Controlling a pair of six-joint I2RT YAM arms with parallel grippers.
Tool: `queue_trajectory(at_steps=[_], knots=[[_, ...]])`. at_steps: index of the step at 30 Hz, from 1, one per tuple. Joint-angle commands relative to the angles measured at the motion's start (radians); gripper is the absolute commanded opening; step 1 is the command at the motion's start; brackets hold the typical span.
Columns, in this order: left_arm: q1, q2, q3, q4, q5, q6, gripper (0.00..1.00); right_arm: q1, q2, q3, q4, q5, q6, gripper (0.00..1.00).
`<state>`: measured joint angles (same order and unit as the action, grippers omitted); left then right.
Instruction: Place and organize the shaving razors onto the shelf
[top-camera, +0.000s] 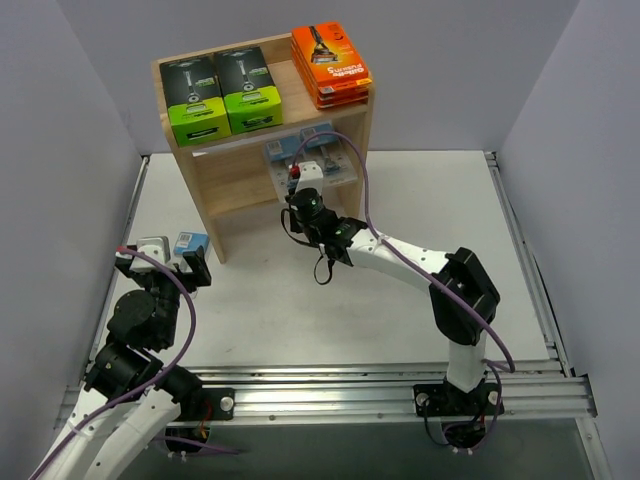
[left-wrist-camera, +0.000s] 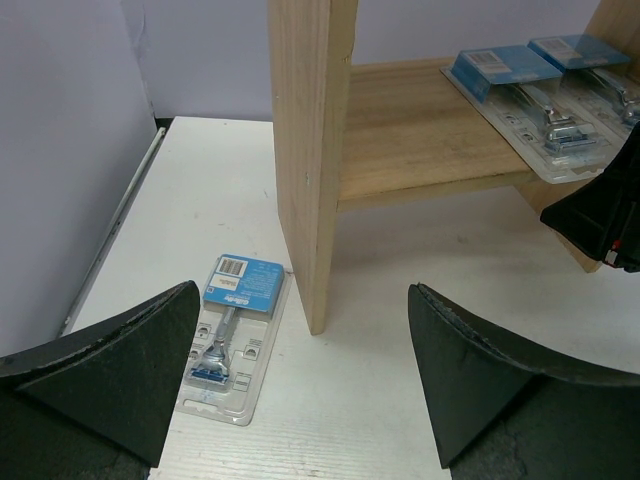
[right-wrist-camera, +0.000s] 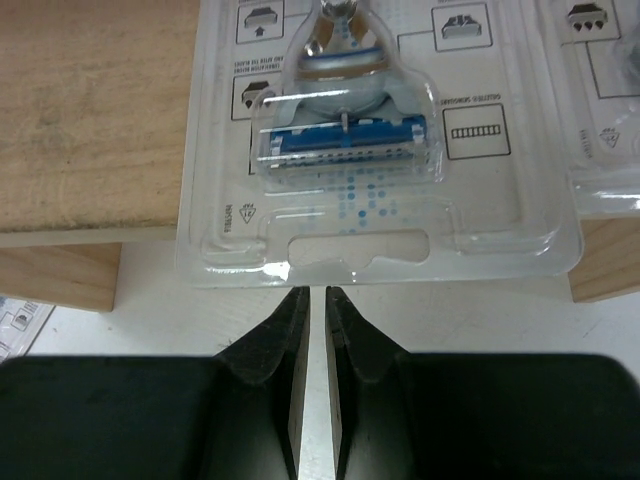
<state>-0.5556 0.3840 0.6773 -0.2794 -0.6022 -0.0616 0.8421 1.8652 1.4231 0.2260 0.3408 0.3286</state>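
Observation:
The wooden shelf (top-camera: 235, 190) carries two black-and-green razor boxes (top-camera: 220, 95) and a stack of orange boxes (top-camera: 330, 62) on top. Two blister packs (top-camera: 310, 152) lie on its middle tier. My right gripper (right-wrist-camera: 318, 292) is shut, and its tips meet the near edge of one blister pack (right-wrist-camera: 345, 140), which overhangs the board (right-wrist-camera: 95, 110). A second pack (right-wrist-camera: 600, 120) lies to its right. My left gripper (left-wrist-camera: 300, 300) is open and low over the table. A third blister pack (left-wrist-camera: 232, 335) lies flat by its left finger, just left of the shelf's side panel (left-wrist-camera: 310, 150).
Grey walls close in the table (top-camera: 300, 320) on the left, back and right. An aluminium rail (top-camera: 400, 385) runs along the near edge by the arm bases. The right arm's purple cable (top-camera: 365, 200) loops in front of the shelf.

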Motion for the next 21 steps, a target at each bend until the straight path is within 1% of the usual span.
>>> queue_trajectory(at_steps=[1,21], knots=[[-0.003,0.001,0.001,0.051,0.007,0.014,0.94,-0.014,0.009,0.06,0.024,-0.003,-0.01,0.09],[-0.003,0.003,0.001,0.052,0.013,0.013,0.94,-0.032,0.066,0.134,0.019,-0.025,-0.02,0.09]])
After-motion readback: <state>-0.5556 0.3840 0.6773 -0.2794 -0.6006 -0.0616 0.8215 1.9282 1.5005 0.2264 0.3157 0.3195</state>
